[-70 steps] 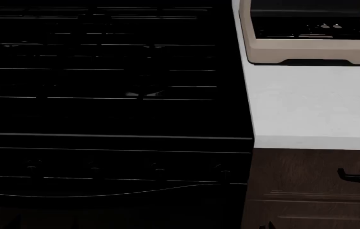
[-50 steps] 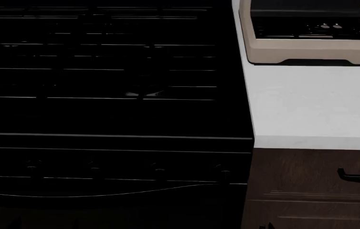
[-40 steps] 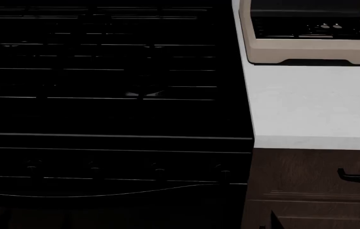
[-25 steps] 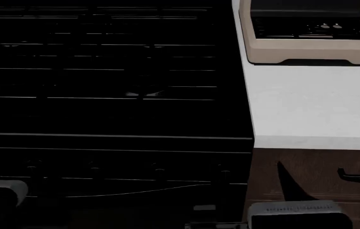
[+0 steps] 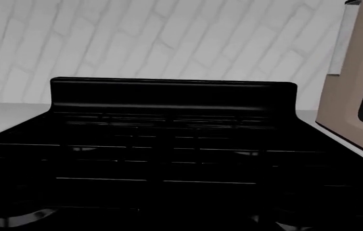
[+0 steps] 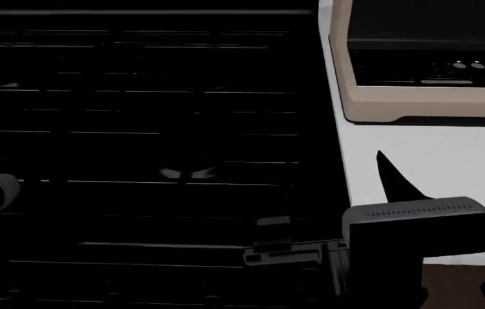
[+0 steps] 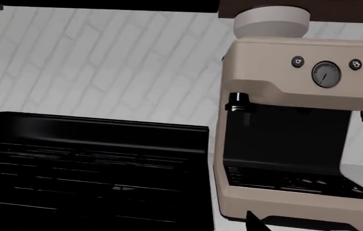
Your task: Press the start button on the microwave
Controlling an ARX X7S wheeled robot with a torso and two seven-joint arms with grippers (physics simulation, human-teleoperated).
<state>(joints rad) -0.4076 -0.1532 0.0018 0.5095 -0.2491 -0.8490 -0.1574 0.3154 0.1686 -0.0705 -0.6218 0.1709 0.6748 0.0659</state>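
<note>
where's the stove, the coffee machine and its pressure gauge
stove (image 7: 91, 159): right wrist view, on the grates
coffee machine (image 7: 265, 72): right wrist view, beige upper front panel
pressure gauge (image 7: 327, 73): right wrist view, centre of the round dial

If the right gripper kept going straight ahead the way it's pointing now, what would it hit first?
Most likely the beige coffee machine on the white counter, around its drip tray base. The right gripper's dark fingertip points at it, though depth is hard to judge.
</note>
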